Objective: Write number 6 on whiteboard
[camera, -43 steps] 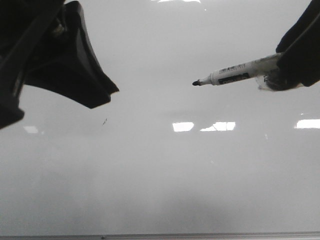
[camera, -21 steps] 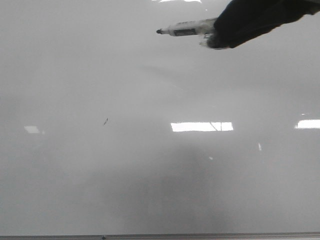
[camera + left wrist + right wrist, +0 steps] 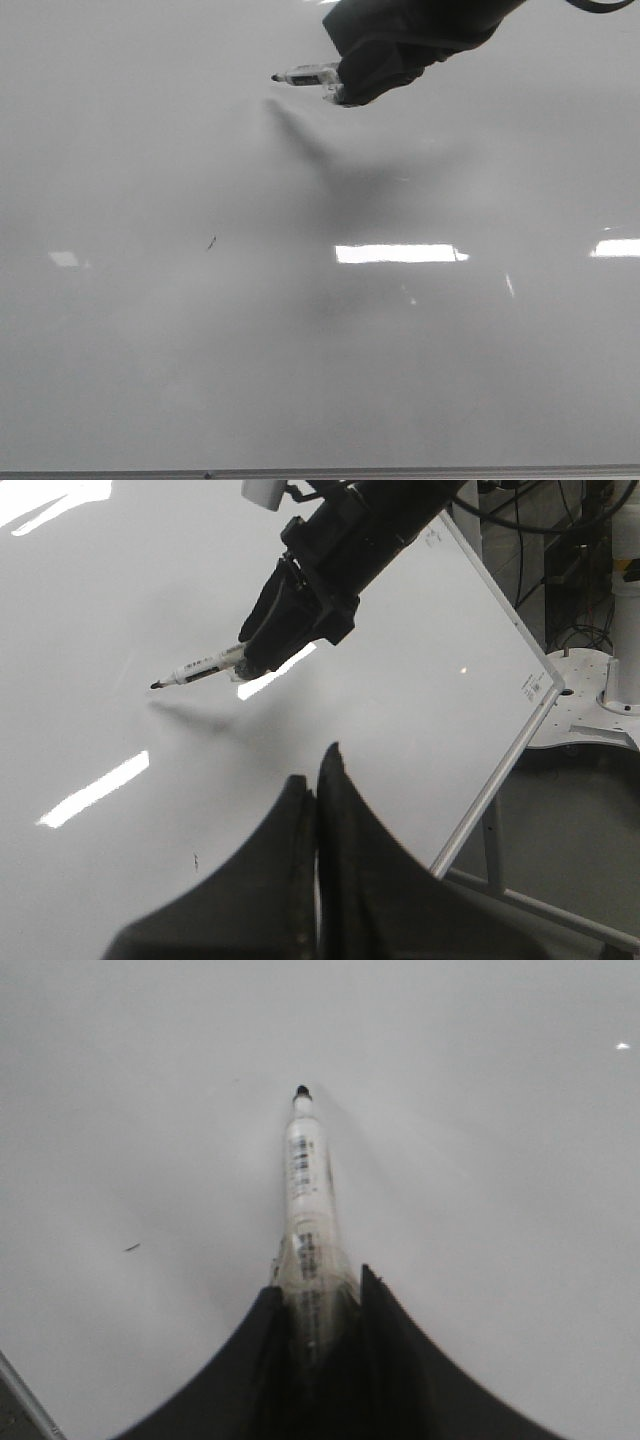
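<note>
Because the right gripper (image 3: pixel 318 1305) pinches the marker (image 3: pixel 306 1185) low on its barrel, the tip reaches out toward the far part of the whiteboard (image 3: pixel 320 380) (no number 6 drawn yet). The left gripper (image 3: pixel 316 790), pressed together, waits aside.

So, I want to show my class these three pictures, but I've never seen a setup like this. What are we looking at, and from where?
It is a robot with two arms facing a whiteboard. One picture looks forward from the robot's front; the other two come from cameras on each wrist. The right gripper holds a marker, its black tip pointing at the board; the left wrist view shows the same marker from the side. The left gripper is closed and holds nothing. No number has been written yet; the board bears only a tiny dark speck and bright light reflections.
</note>
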Robot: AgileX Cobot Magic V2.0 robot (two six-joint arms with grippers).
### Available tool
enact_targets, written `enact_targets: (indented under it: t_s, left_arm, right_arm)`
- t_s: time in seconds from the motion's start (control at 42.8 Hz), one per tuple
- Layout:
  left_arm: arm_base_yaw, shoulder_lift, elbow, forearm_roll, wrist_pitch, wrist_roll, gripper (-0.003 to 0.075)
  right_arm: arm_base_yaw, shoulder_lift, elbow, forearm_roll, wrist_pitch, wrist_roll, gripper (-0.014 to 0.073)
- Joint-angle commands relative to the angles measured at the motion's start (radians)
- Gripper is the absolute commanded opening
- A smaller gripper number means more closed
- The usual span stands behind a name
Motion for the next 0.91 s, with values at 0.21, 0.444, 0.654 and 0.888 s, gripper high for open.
enact_targets:
  t_s: [0.21, 0.444, 0.654, 0.888]
  left_arm:
    - [0.001, 0.008, -0.026, -0.014, -0.092, -0.010, -0.0020]
    - [0.001, 0.008, -0.026, -0.014, -0.092, -0.010, -0.0020]
    - [0.001, 0.008, -0.026, -0.014, -0.092, -0.010, -0.0020]
    - [0.001, 0.008, -0.026, -0.014, -0.092, -0.010, -0.0020]
  right_arm:
    - [0.017, 0.087, -0.077, 0.006, 0.024, -0.009, -0.0069]
    - [0.047, 0.163, -0.054, -0.015, 0.135, -0.009, -0.0065]
    - [-0.015, 0.076, 0.038, -0.018, 0.083, -0.009, -0.0060]
    - [-0.015, 0.057, -0.021, -0.020, 0.049, -0.009, -0.0060]
